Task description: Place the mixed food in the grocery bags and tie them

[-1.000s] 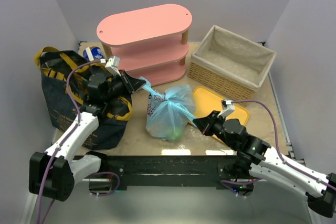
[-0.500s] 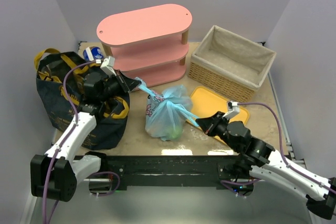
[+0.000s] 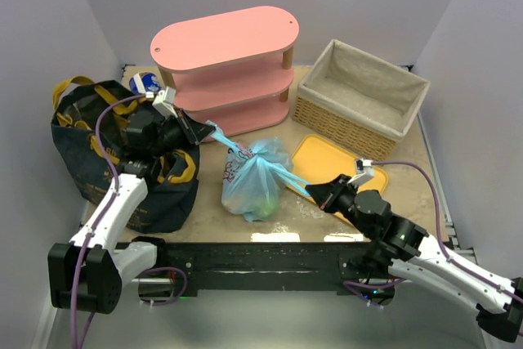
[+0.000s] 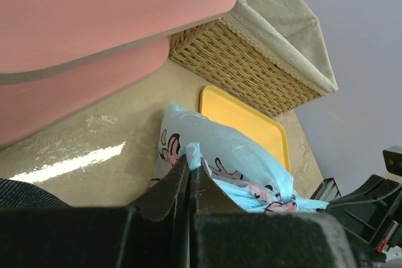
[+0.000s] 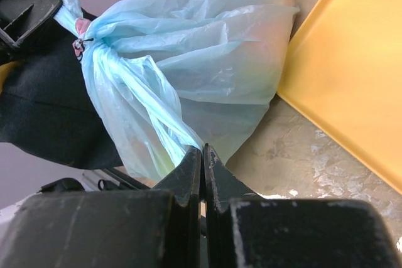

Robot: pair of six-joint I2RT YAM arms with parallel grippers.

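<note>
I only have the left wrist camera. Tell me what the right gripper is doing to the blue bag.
Observer: The right gripper is shut on the light-blue bag by its other handle, stretched taut from the knot.
Operator: Now give me the tote's position.
Observer: The navy tote stands upright just left of the bag, yellow handles untied.
Operator: Say what's inside the bag.
Observer: Something greenish shows through its lower part; I can't tell what.

Stuff in blue bag (image 3: 257,184) unclear thru plastic
</note>
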